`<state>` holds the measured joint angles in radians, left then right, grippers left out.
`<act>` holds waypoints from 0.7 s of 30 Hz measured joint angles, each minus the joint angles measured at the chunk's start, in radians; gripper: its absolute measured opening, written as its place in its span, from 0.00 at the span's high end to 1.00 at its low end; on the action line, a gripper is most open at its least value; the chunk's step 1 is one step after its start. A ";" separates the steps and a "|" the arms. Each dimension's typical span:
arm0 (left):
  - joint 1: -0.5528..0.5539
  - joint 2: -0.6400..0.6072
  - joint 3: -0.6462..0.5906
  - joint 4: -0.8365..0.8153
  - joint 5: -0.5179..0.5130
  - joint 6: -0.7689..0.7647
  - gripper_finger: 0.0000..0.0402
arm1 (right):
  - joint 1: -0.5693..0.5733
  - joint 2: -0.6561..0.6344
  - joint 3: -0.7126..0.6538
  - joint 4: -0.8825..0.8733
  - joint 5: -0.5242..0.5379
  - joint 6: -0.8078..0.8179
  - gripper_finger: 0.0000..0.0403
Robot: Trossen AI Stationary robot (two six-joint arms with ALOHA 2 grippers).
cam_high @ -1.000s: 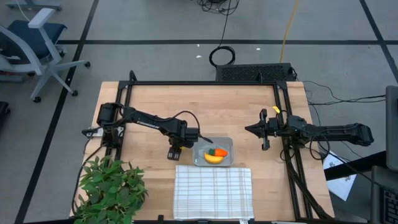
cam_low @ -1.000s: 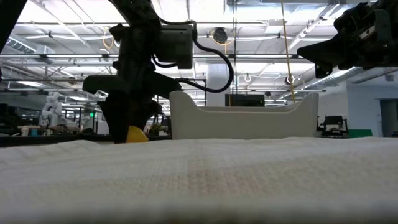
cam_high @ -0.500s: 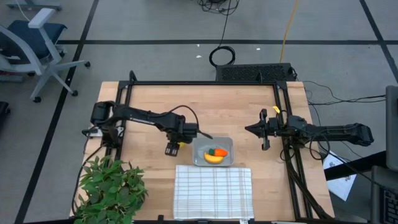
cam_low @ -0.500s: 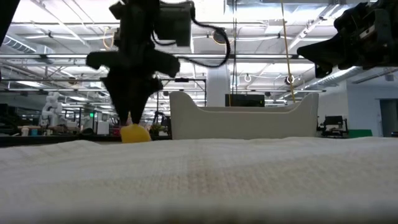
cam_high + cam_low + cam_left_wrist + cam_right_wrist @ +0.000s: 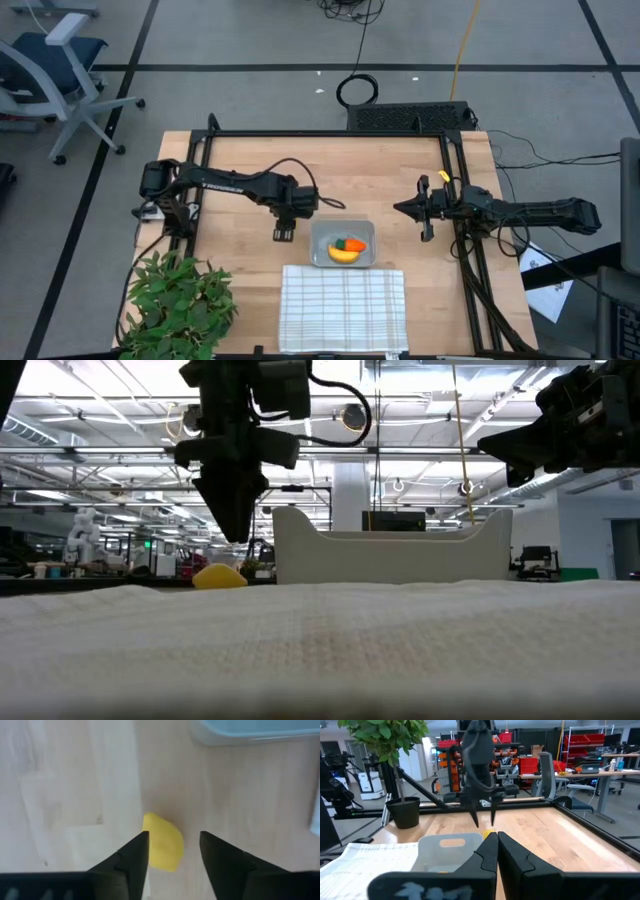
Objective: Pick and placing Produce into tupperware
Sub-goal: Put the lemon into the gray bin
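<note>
The small round yellow fruit [image 5: 162, 842] lies on the bare wood, just left of the tupperware [image 5: 322, 235]. My left gripper [image 5: 284, 232] hangs open above it, fingertips pointing down and clear of the fruit [image 5: 219, 576] in the low view. The grey tupperware [image 5: 395, 557] rests flat on the table and holds the yellow banana [image 5: 344, 257] and the orange carrot [image 5: 354, 244]. My right gripper [image 5: 412, 208] waits shut over the table's right side, pointing toward the tupperware [image 5: 451, 851].
A white checked cloth [image 5: 343, 308] lies near the table's near edge, right in front of the tupperware. A big leafy plant [image 5: 180, 305] stands at the near left corner. Black frame rails [image 5: 205, 150] run along the left, far and right sides.
My left gripper has risen from around the yellow fruit, moved a little toward the far edge, and turned about its wrist. The fruit has stayed on the table beside the tupperware.
</note>
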<state>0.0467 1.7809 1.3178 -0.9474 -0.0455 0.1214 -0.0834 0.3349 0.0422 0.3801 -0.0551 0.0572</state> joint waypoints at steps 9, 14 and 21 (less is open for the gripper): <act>0.076 0.000 0.000 0.018 -0.022 -0.133 0.25 | 0.000 0.000 0.000 -0.003 -0.001 0.002 1.00; 0.115 0.000 0.000 0.017 -0.060 -0.112 0.14 | 0.000 0.000 0.000 -0.004 -0.001 0.002 1.00; 0.185 0.000 -0.034 0.024 -0.046 -0.141 0.11 | 0.000 0.000 0.000 -0.018 -0.001 0.002 1.00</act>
<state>0.2322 1.7813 1.2837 -0.9229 -0.0913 -0.0194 -0.0834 0.3351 0.0422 0.3616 -0.0563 0.0593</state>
